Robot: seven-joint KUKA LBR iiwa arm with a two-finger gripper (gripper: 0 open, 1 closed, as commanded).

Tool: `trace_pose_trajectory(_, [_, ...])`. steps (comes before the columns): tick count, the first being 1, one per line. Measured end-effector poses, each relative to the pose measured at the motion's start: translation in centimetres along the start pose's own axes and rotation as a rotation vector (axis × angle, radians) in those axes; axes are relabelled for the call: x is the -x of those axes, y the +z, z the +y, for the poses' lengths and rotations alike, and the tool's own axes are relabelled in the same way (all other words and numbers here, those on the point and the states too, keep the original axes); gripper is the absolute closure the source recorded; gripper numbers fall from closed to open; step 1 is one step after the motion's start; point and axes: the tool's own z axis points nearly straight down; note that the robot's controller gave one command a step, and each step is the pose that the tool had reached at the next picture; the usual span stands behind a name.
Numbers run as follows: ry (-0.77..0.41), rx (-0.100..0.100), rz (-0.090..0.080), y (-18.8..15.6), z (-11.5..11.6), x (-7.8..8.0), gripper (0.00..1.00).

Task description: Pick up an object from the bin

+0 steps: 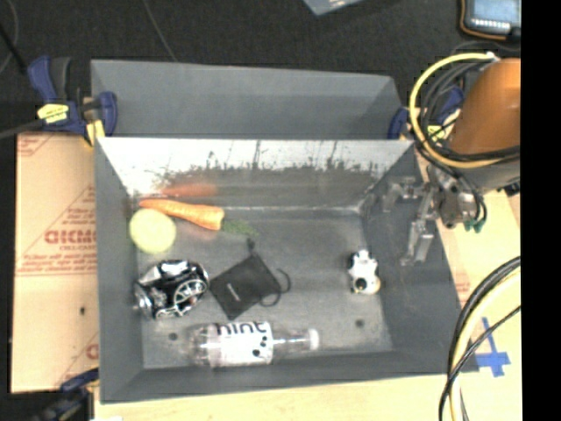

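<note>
One grey bin [263, 160] holds one clear bottle [245, 345], one carrot [184, 211], one black pouch [245, 288], one toy car [171, 289] and one yellow ball [153, 231], all left of one small white toy [362, 273]. The tool [421, 239] hangs just right of that toy; I cannot tell its grip.

Orange carrot [182, 212], yellow-green ball [152, 231], black pouch [243, 287]

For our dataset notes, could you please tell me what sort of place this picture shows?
Most likely a robotics lab's bin-picking station: a grey metal bin holds unrelated odds such as a carrot, a clear bottle and a toy car, and a robot gripper hangs by its right wall.
</note>
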Motion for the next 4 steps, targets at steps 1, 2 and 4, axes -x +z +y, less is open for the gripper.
trace_pose_trajectory(1, [-0.003, -0.002, -0.007, -0.5, 0.1, 0.1, 0.00])
trace_pose_trajectory(2, [0.023, -0.002, -0.013, 3.9, 0.8, -1.6, 0.00])
trace_pose_trajectory(4, [0.000, -0.006, -0.022, 1.9, 1.9, -2.6, 0.00])
